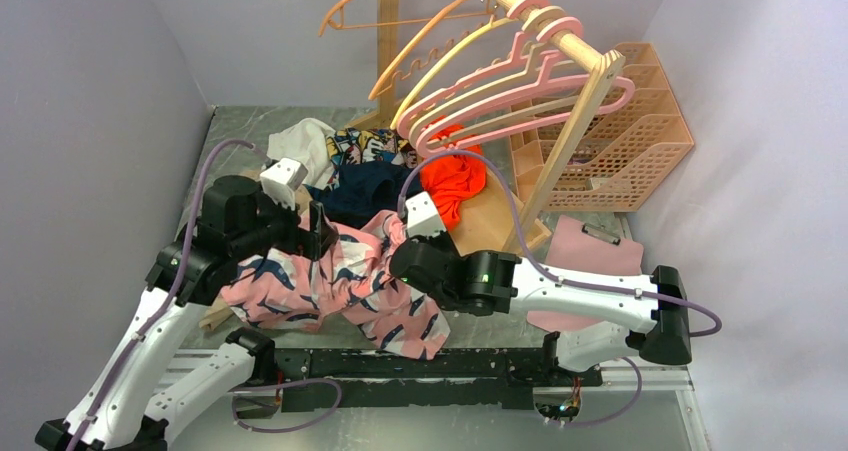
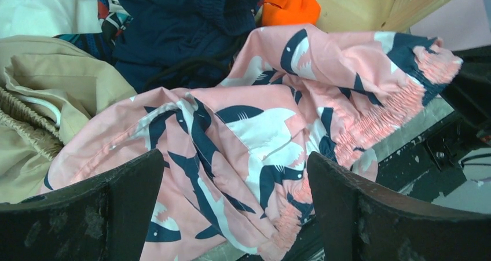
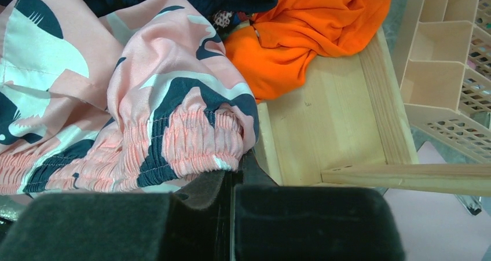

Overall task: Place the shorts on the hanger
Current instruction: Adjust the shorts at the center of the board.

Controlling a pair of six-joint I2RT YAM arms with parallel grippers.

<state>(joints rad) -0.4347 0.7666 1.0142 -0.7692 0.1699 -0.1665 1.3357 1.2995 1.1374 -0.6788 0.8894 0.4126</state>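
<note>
Right gripper (image 3: 231, 177) is pinched shut on the shorts' (image 3: 173, 116) waistband. Left gripper (image 2: 234, 157) hangs wide open over them, holding nothing. Shorts lie bunched between the arms, with the hanger (image 1: 622, 93) up on the rack (image 1: 585, 46), well apart. Left should grab the waistband further along, then spread it taut.

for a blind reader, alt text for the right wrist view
The right end effector is shut on the gathered waistband of the pink printed shorts. An orange garment lies behind, with a wooden base and peach basket at right.
</note>
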